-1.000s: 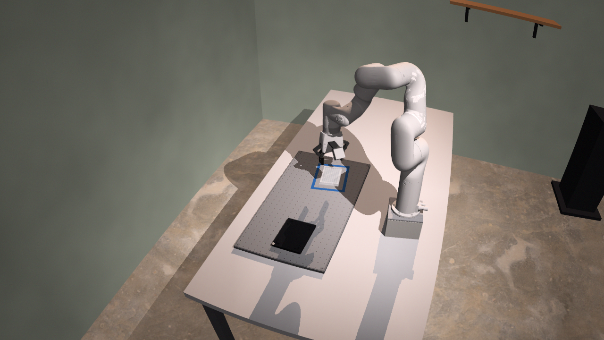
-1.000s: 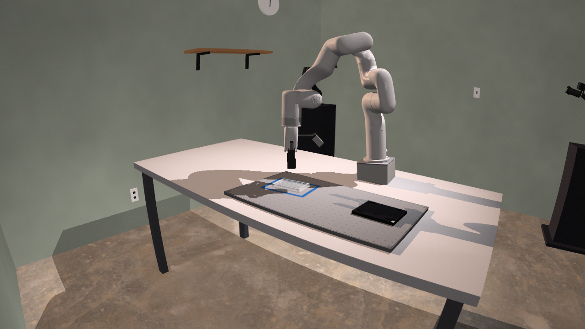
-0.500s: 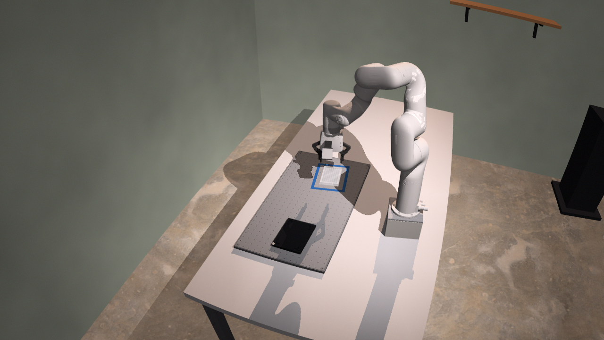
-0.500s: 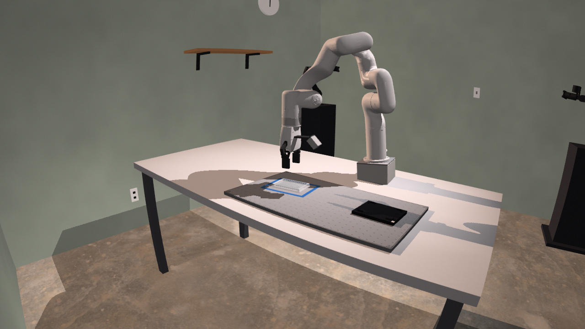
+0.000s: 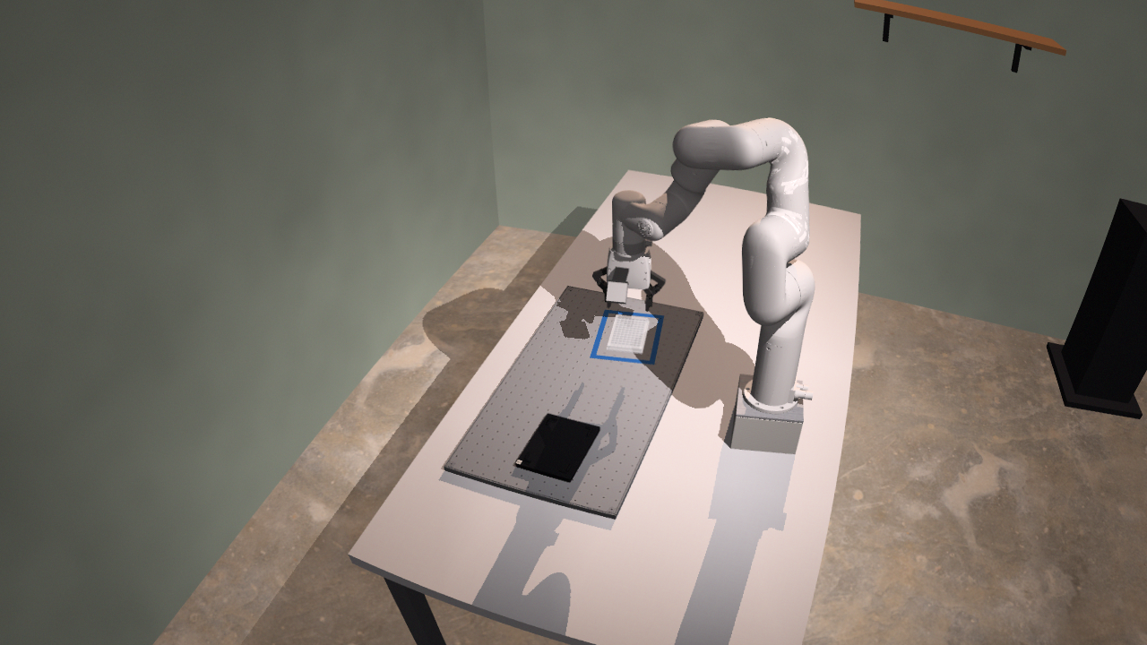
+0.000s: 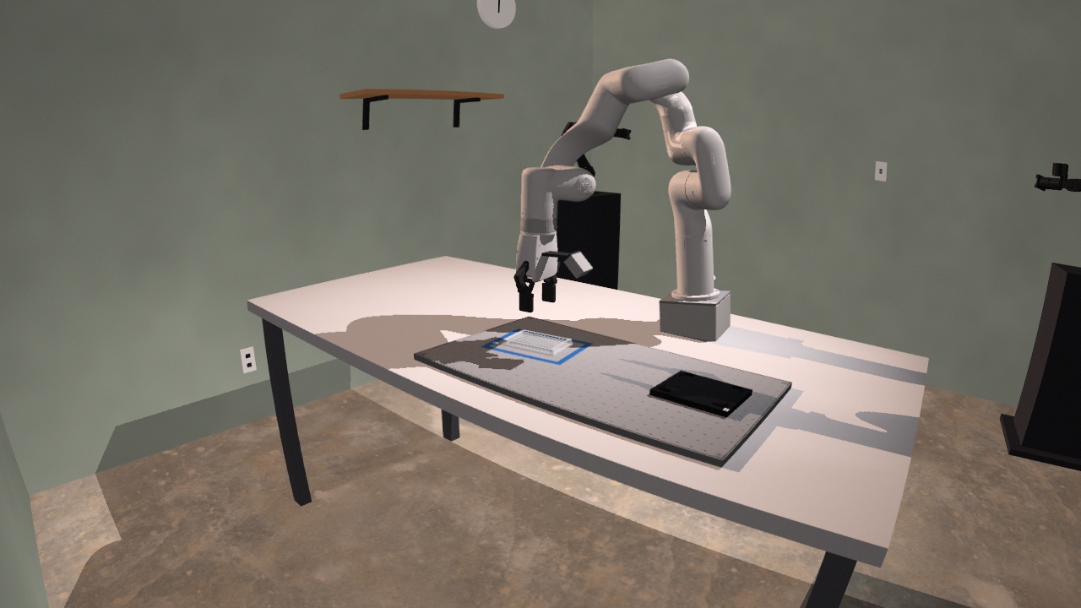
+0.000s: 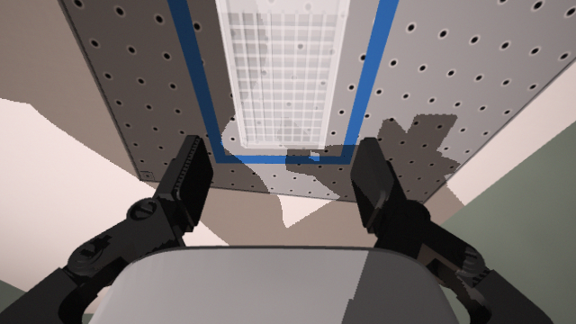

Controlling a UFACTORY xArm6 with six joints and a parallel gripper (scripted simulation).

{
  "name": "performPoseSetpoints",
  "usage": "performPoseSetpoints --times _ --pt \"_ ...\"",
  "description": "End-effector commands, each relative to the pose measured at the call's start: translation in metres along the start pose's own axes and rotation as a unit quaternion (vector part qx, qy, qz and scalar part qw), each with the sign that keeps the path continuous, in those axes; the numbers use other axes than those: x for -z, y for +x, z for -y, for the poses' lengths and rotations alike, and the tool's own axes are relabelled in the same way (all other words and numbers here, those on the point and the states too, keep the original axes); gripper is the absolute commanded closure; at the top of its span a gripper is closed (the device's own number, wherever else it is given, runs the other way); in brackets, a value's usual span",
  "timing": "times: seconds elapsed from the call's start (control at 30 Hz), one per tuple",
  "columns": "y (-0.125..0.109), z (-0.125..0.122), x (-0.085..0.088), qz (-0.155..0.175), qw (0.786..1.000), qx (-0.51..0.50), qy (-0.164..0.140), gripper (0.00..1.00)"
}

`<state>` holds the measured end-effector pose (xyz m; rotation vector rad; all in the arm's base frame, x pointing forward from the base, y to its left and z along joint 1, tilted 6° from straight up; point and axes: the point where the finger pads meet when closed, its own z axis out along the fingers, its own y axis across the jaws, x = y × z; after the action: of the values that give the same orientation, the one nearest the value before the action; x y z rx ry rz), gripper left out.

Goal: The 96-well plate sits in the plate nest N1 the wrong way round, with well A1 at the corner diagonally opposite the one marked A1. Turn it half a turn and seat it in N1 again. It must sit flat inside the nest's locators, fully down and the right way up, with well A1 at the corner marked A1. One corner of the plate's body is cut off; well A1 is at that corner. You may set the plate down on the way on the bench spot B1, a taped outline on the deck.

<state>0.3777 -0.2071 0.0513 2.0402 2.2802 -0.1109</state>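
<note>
1. The translucent white 96-well plate (image 7: 285, 76) lies flat inside the blue taped rectangle of bench spot B1 (image 7: 193, 85), below and just ahead of the black two-fingered gripper (image 7: 281, 177); its grid of square wells faces up, and its long sides run parallel to the tape's long sides.

2. The gripper hangs in the air above the plate's near short end with its jaws spread to their widest, holding nothing and touching nothing. In the wrist view the ribbed black fingers stand either side of the taped outline's near edge, wider apart than the plate.

3. Which corner of the plate is cut off cannot be told from these views; shadows from the gripper fall across its near end and the tape beside it.

4. Under the gripper, the grey perforated deck plate (image 5: 513, 400) carries both the taped spot and, well away at the deck's far end from the gripper, the flat black plate nest N1 (image 5: 561, 446), which stands without the plate.

5. The white six-joint arm (image 6: 684, 173) arches up from its grey square pedestal (image 6: 716, 321) to one side of the deck and reaches down over the pale pink table (image 6: 831, 484).
</note>
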Motion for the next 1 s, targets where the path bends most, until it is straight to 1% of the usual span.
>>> performPoseSetpoints --times 0.0,0.97 --pt "0.000 -0.001 -0.001 0.001 1.000 0.000 -0.001 0.00" --pt "0.000 -0.001 -0.046 0.001 1.000 0.000 -0.001 0.00"
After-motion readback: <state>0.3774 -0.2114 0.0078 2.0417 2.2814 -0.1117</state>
